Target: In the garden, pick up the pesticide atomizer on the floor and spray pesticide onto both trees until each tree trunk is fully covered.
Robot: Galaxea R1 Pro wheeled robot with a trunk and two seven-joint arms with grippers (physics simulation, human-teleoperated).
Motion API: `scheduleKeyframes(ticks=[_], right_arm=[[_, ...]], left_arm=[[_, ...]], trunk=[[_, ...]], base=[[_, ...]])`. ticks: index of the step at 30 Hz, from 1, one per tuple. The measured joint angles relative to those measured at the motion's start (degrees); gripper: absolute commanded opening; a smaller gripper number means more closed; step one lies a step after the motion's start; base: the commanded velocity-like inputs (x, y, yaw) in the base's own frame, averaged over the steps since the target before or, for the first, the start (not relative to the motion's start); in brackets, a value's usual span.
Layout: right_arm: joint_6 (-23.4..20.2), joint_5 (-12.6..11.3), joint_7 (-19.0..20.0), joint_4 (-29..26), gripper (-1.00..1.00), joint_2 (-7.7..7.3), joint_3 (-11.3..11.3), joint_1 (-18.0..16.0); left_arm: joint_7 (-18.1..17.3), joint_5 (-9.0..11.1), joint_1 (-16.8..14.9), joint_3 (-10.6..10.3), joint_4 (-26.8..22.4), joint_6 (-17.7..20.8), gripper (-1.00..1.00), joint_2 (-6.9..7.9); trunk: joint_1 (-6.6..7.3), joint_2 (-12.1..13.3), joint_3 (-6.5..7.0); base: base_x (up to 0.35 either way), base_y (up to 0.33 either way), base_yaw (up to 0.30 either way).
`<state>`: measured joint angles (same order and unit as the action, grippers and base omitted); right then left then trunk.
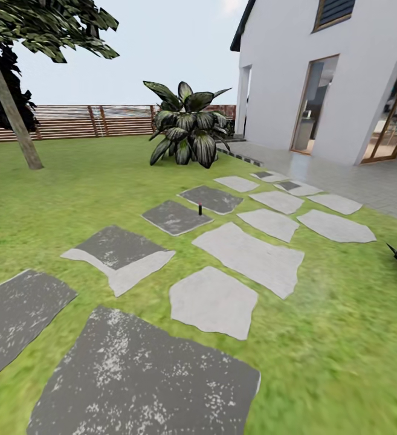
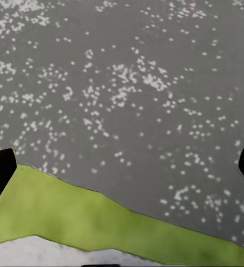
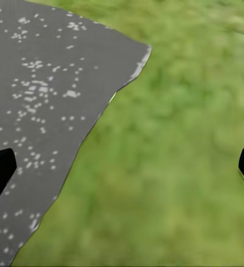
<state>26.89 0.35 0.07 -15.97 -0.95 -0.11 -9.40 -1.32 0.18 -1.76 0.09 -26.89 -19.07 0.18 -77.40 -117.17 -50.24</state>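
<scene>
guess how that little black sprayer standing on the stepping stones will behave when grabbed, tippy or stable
Probably tippy: the pesticide atomizer stands upright, tall and thin, so a sideways nudge could topple it. It stands by the edge of a flat dark stepping stone, so it may slide rather than dig in. It looks small, likely light; finer detail is too small to tell.

Landmark: broad-leaved plant (image 1: pixel 189 124), far centre on the lawn (image 1: pixel 71 199). Fence (image 1: pixel 71 121) runs behind it, off to its left. House (image 1: pixel 319 72) stands to its right, with paving (image 1: pixel 343 175) along the wall. Leaning tree (image 1: pixel 11 103) stands well left of the plant, before the fence. Stepping stones (image 1: pixel 246 254) spread in front of the plant toward the camera. A small upright object (image 1: pixel 199 209), too small to identify, stands among the stones, straight before the plant.
</scene>
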Motion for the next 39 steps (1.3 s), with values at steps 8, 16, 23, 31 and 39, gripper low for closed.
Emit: scheduleKeyframes(ticks=[8,16,23,31,39], right_arm=[[0.03,0.06,0.19,-0.13,1.00,0.06,0.35,0.00],[0.14,0.19,0.32,-0.16,1.00,0.07,0.39,0.00],[0.07,0.26,0.41,-0.11,1.00,0.07,0.38,0.00],[0.00,0.26,0.45,-0.03,1.00,0.07,0.38,0.00],[0.00,0.26,0.45,-0.02,1.00,0.07,0.38,0.00]], left_arm=[[0.00,0.00,0.00,0.00,0.01,0.00,1.00,0.01],[0.00,0.00,0.00,0.00,0.00,0.00,1.00,0.00],[0.00,0.00,0.00,0.00,0.00,0.00,1.00,0.00],[0.00,0.00,0.00,0.00,0.00,0.00,1.00,0.02],[0.00,0.00,0.00,0.00,0.00,0.00,1.00,0.00]], trunk=[[0.00,0.00,0.00],[0.00,0.00,0.00],[0.00,0.00,0.00],[0.00,0.00,0.00],[0.00,0.00,0.00]], base=[[0.335,-0.099,0.000],[0.335,-0.099,0.000],[0.331,-0.104,0.000],[0.315,-0.121,0.000],[0.311,-0.124,0.000]])
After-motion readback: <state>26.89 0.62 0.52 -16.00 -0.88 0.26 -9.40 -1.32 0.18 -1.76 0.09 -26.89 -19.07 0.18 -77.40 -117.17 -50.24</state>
